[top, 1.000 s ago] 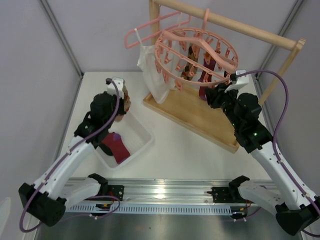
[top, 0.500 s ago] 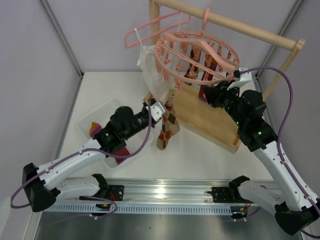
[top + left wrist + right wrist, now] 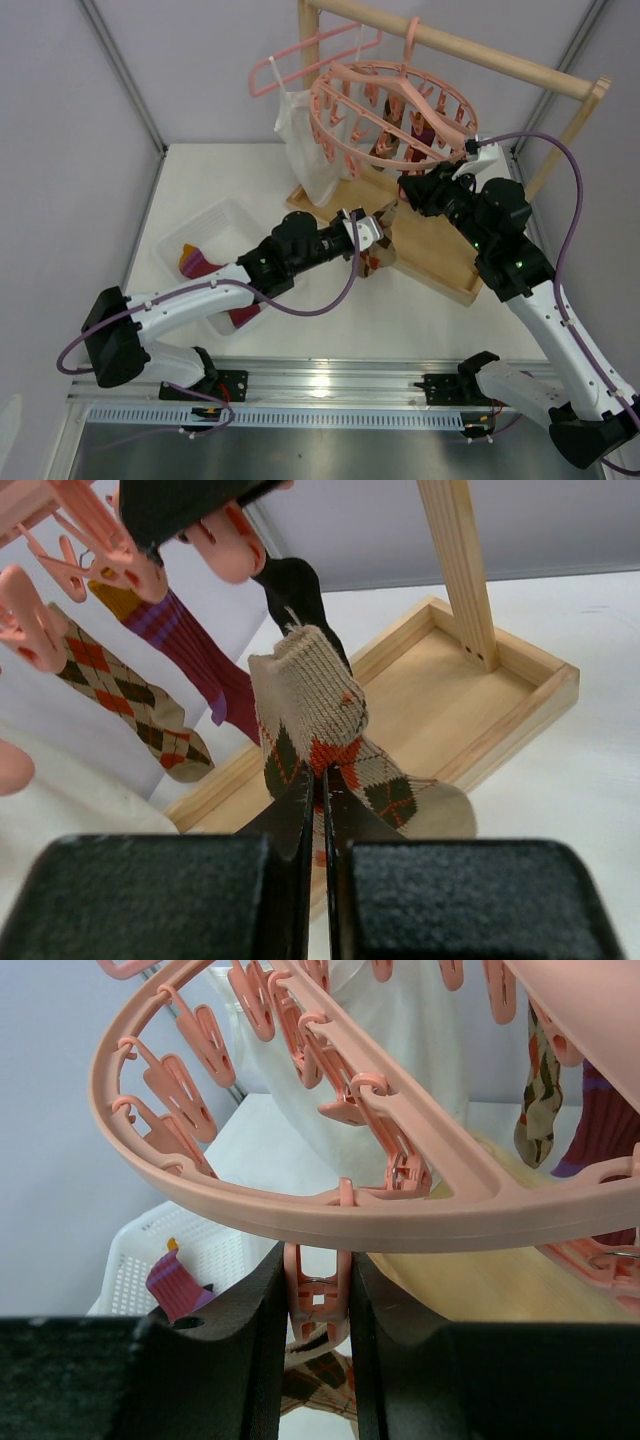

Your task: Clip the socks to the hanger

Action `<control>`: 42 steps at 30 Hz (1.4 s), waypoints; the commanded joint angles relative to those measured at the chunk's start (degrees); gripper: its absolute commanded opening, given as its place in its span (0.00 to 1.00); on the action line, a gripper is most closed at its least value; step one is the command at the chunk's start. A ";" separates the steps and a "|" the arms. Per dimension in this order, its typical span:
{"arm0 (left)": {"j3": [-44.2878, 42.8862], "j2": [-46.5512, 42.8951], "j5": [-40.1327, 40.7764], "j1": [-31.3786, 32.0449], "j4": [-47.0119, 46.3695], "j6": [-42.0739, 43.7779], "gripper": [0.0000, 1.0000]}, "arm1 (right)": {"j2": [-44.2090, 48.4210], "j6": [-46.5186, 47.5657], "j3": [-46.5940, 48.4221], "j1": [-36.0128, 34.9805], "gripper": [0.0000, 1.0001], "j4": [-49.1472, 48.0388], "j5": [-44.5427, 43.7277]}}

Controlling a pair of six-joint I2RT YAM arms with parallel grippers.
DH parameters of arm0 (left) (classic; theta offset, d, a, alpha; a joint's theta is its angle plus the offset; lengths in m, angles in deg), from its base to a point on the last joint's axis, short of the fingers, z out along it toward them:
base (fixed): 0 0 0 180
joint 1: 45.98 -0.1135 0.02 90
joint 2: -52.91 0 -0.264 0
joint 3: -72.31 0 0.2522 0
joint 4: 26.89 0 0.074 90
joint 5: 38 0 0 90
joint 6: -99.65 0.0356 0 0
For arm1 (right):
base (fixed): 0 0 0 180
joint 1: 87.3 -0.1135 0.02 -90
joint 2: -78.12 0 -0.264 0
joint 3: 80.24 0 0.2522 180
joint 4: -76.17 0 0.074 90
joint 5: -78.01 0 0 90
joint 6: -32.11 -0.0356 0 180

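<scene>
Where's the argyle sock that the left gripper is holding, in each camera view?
Top external: centre, argyle sock in the left gripper, above the wooden base.
Left wrist: centre, pinched in the gripper.
Right wrist: bottom edge, likely the argyle patch below the clip the right gripper squeezes.
Shared landmark: the round pink hanger.

Ribbed knitted cloth sock (image 3: 318, 715); smooth, faintly glossy pink plastic hanger (image 3: 300, 1222); beneath the hanger, pale matt wood tray (image 3: 505, 692); matt black fingers (image 3: 290, 817); white perforated plastic basket (image 3: 228, 1250).
</scene>
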 commanded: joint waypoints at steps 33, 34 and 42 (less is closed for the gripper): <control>-10.19 7.69 3.94 1.15 -4.41 2.65 0.01 | 0.53 -0.62 1.97 0.13 0.00 1.61 2.45; -10.27 7.78 4.03 1.15 -4.49 2.65 0.01 | 0.62 -0.53 1.88 0.13 0.00 1.78 2.36; -7.56 7.16 4.90 1.24 -5.55 1.95 0.01 | 1.58 -0.27 1.53 0.13 0.00 1.61 -1.50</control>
